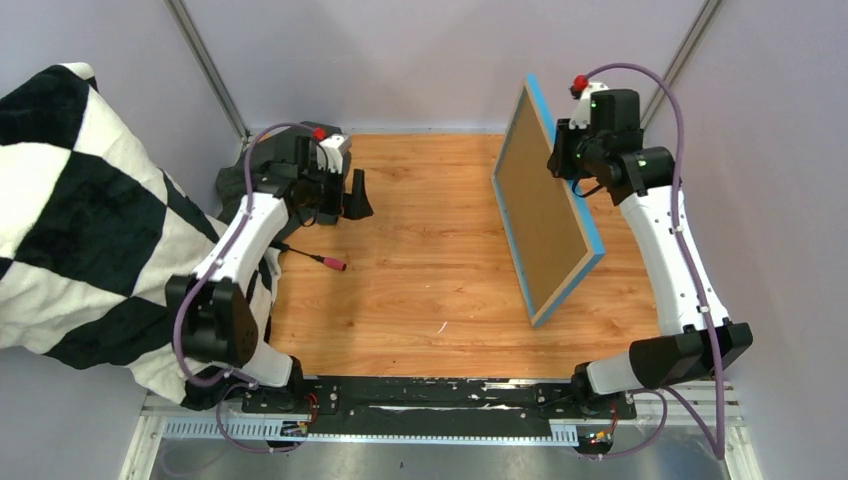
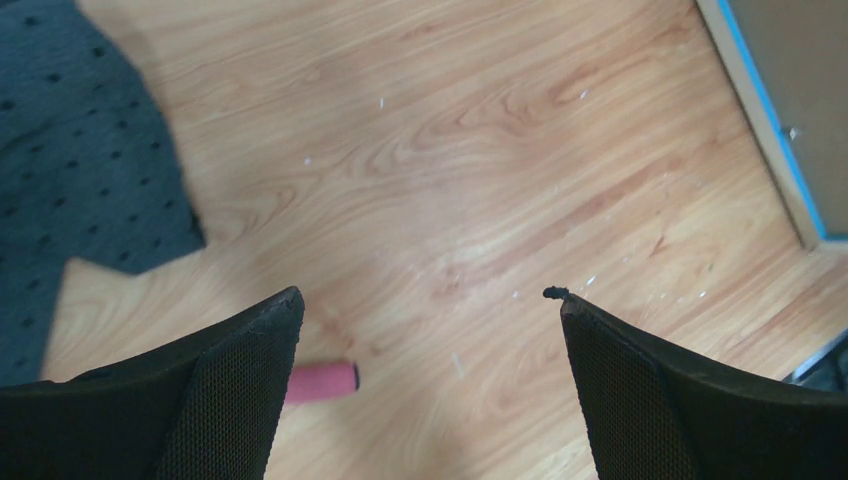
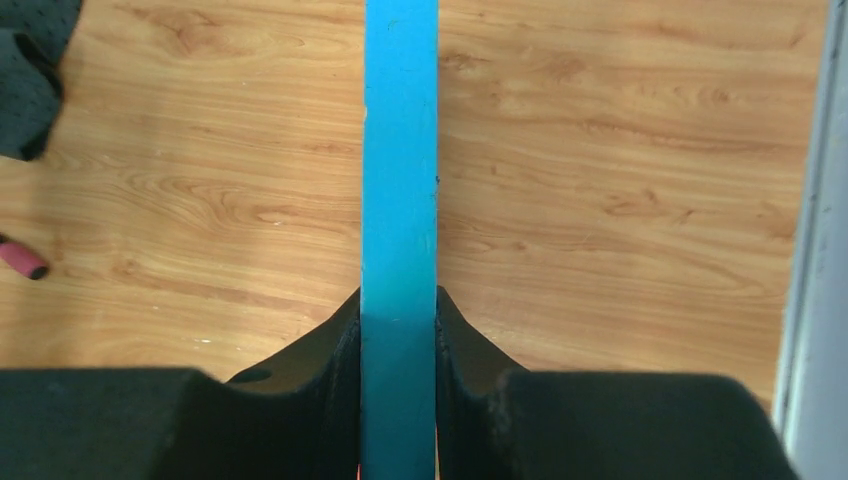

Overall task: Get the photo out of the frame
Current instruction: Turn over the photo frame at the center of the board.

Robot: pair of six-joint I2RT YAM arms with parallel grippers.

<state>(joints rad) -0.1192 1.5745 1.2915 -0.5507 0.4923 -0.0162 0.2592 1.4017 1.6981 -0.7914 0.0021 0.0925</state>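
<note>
At worktop (image 1: 430, 230) R side: frame (image 1: 572, 285) is held near upright and tilted, one end toward the far wall, the other toward the arm bases.
Frame faces: brown backing (image 1: 540, 210) is turned toward the L arm and up to the top cam. A blue rim is seen along the R and near edges.
Frame base: near corner is low by the wood; contact can't be told.
Photo: not seen from any cam, as the front is turned away to the R.
R tool (image 3: 400, 310): clamped on the frame's blue edge at its far upper part, one finger pressed on each side. In the wrist cam the edge is seen running straight up btwn the fingers.
L tool (image 2: 425, 295): jaws are spread wide w/ nothing btwn them. It is hung over bare wood at far L, well apart from the frame.
Red-tipped stick (image 1: 330, 263): laid flat on the wood near the L arm, seen partly behind one L finger in the wrist cam.
Dark cloth (image 2: 90, 150): grey, dotted, laid at the far L corner beside the L tool.
Quilt (image 1: 80, 200): black & white checks, draped at L beyond the worktop edge, next to the L arm.
</note>
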